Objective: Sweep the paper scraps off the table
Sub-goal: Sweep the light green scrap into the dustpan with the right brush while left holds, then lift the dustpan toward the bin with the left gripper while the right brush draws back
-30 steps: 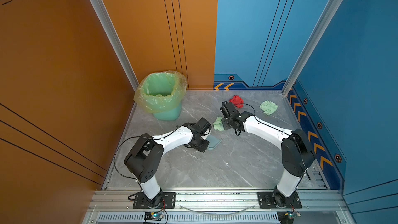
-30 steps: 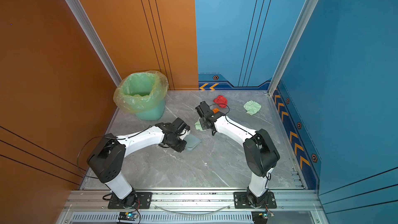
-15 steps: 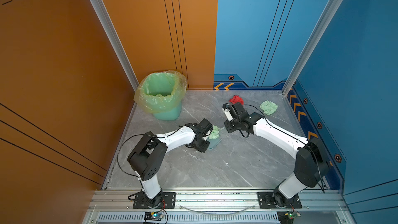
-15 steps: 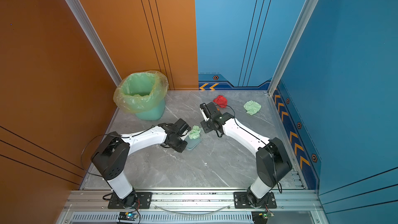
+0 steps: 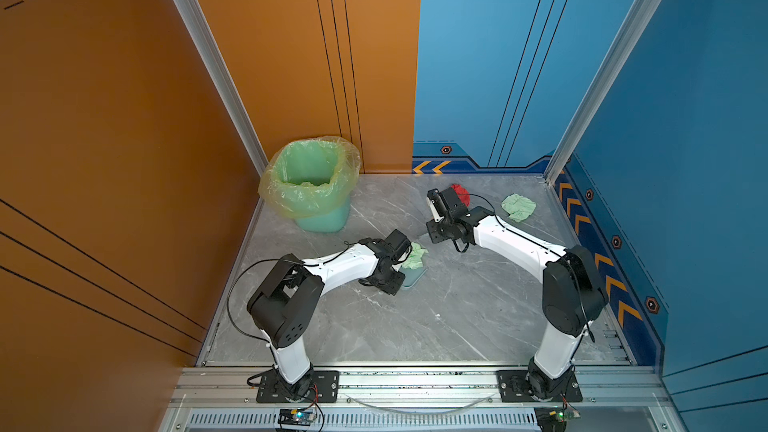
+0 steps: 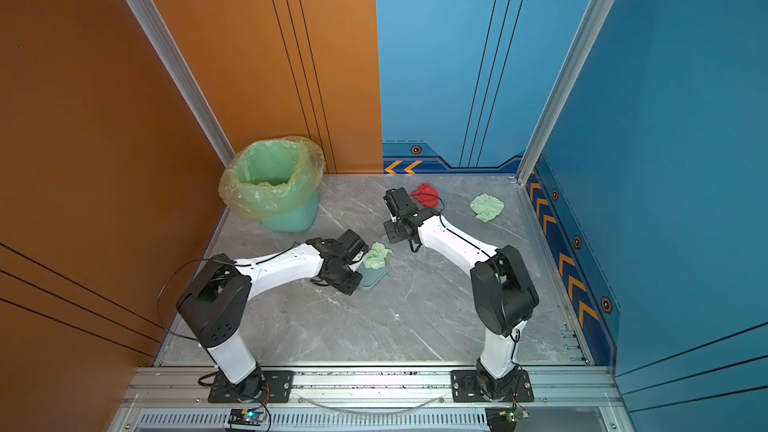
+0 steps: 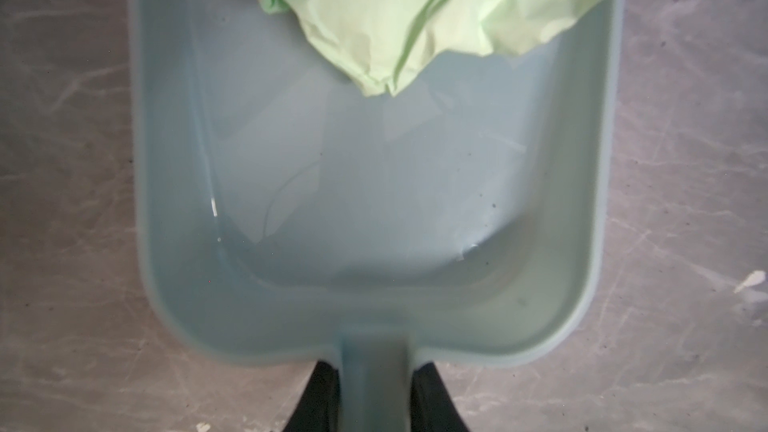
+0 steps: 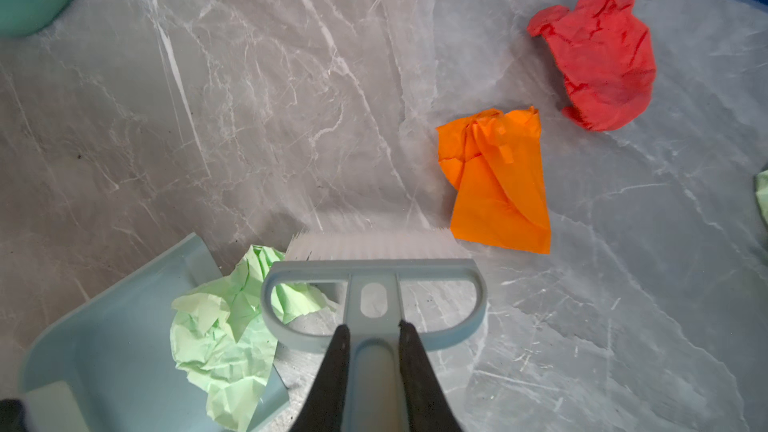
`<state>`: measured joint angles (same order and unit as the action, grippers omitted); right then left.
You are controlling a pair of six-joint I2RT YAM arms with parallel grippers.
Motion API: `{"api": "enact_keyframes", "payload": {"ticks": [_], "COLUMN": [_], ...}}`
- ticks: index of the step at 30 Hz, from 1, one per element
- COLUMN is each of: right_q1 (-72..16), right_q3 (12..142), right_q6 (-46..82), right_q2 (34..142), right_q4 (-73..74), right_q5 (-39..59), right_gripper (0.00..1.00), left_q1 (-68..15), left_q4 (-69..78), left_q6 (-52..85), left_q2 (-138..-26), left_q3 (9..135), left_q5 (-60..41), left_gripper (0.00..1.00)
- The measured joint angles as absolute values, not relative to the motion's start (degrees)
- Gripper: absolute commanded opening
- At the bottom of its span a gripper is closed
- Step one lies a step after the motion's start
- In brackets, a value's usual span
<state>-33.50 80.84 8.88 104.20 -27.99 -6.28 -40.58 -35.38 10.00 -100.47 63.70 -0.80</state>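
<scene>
My left gripper [image 7: 375, 365] is shut on the handle of the pale blue dustpan [image 7: 374, 201], which lies flat on the grey marble table [image 5: 415, 326]. A crumpled pale green paper scrap [image 7: 415, 14] rests at the pan's mouth, partly inside it [image 5: 415, 257]. My right gripper [image 8: 375, 328] is shut on the handle of the pale blue brush [image 8: 374, 280], whose white bristles stand just beyond that scrap [image 8: 224, 334]. An orange scrap [image 8: 498, 184] lies beside the bristles. Farther off is a red scrap [image 8: 598, 60]. In both top views another green scrap [image 5: 518, 206] lies at the back right.
A green bin with a yellowish liner [image 5: 311, 184] stands at the back left corner of the table, close to the orange wall. Aluminium rails edge the table, and blue walls close the right half of the back and the right side.
The brush pushed the green scrap from the table onto the dustpan's mouth, then drew back toward the rear. The left arm and dustpan barely moved.
</scene>
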Motion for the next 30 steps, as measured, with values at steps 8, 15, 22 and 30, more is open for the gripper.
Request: {"api": "enact_keyframes", "payload": {"ticks": [8, 15, 22, 30], "right_q1": [-35.0, -35.8, -35.2, -30.5], "right_q3": [76.3, 73.0, 71.1, 72.6], "right_q6": [7.8, 5.7, 5.6, 6.0], "right_q2": [101.9, 98.8, 97.1, 94.7], "right_q4": [-28.9, -30.1, -30.0, -30.0], "right_q5": [-2.2, 2.3, 2.9, 1.1], "right_gripper": [0.0, 0.0, 0.0, 0.0], "left_q1": [-40.6, -40.6, -41.3, -42.1], "left_q4": [-35.4, -34.8, -29.8, -27.7], "left_q6": [10.1, 10.2, 10.2, 10.1], "left_q2": [-101.1, -102.0, -102.0, -98.7], "left_q3": [64.3, 64.3, 63.0, 61.9], "left_q5": [-0.6, -0.7, -0.6, -0.3], "left_gripper": [0.03, 0.03, 0.03, 0.03]}}
